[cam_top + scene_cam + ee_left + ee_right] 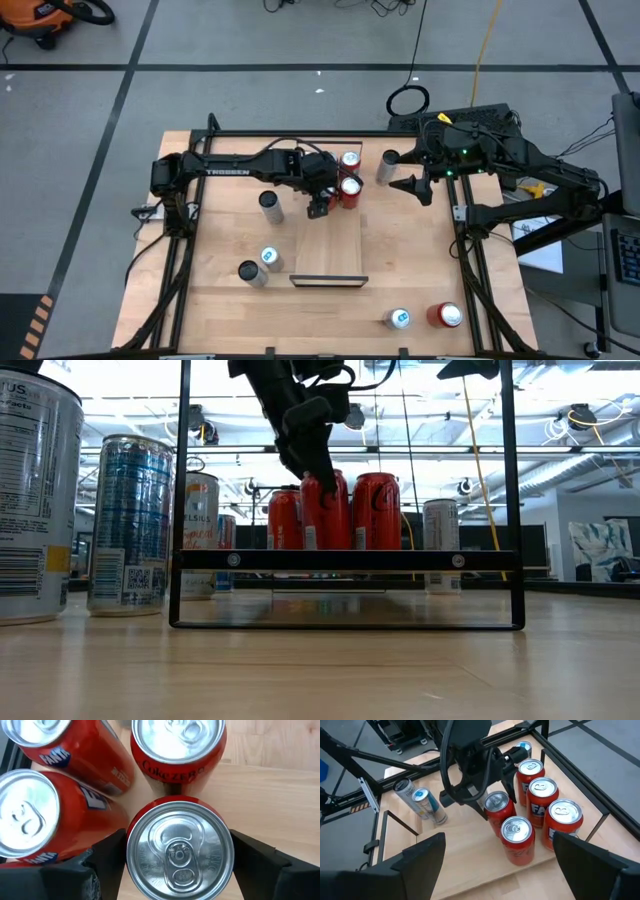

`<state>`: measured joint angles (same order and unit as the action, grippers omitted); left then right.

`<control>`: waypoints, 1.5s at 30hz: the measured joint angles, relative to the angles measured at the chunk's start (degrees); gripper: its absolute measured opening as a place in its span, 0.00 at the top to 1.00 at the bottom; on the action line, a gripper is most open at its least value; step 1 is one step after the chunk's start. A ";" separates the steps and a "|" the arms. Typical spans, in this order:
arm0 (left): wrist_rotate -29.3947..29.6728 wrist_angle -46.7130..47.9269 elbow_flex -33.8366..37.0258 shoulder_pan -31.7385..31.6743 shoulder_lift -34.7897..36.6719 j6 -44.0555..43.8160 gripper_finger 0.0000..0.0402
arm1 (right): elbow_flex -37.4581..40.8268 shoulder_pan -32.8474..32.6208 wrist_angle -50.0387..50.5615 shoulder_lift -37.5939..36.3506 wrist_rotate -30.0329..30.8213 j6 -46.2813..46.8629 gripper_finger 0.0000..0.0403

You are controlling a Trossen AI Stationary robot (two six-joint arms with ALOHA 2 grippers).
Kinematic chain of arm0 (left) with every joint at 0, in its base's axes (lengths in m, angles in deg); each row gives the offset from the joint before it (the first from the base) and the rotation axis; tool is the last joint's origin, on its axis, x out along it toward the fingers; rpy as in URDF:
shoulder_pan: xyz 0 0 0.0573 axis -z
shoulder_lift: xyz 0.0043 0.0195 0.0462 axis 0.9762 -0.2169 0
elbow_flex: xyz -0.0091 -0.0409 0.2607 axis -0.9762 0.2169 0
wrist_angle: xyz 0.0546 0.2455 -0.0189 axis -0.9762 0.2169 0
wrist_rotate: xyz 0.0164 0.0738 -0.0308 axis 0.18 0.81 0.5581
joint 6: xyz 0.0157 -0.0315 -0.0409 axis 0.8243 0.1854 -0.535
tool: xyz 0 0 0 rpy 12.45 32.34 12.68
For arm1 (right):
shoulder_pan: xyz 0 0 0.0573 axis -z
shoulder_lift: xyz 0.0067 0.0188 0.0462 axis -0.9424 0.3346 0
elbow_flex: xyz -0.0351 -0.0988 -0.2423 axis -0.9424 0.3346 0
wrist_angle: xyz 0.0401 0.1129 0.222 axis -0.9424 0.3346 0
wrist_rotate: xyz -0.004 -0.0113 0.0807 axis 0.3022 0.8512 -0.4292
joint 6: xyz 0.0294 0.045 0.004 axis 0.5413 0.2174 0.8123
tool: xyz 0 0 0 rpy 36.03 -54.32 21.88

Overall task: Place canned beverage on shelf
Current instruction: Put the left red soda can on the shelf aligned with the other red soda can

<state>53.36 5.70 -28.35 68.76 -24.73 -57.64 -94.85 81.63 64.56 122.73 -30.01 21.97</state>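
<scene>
The left gripper (177, 865) has its two fingers (102, 865) one on each side of a red can (179, 851), just beside its wall; whether they press it or have just let go I cannot tell. The can stands upright at the far end of the shelf (330, 255), close against a Coke Zero can (178, 745) and two Fanta cans (30, 815).

A drink can is stiff from top to bottom but thin-walled and smooth, likely heavy if full. The best hold is probably across the middle of the body, firm enough not to slip, gentle enough not to dent.

The left wrist view shows lids, red can sides, the board and finger tips. The right wrist view shows five red cans clustered on the board with the left gripper (492, 782) above. The right gripper (418, 185) waits off the shelf's right side, fingers wide and empty, near a silver can (387, 165) on the desk (220, 300).
</scene>
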 joint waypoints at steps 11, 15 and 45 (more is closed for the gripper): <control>1.31 -0.24 0.00 0.04 -0.04 0.09 0.27 | 0.02 0.00 0.00 0.00 0.02 0.00 0.14; 1.94 -0.66 0.00 0.04 -0.04 0.07 0.27 | 0.02 0.00 0.00 0.00 0.04 0.00 0.14; 4.45 8.24 -9.20 1.30 1.16 -4.68 0.08 | 1.71 0.00 1.31 0.00 -0.25 0.00 0.14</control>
<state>57.81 13.94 -37.55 70.06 -23.58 -62.33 -93.14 81.63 65.87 122.73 -30.26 21.97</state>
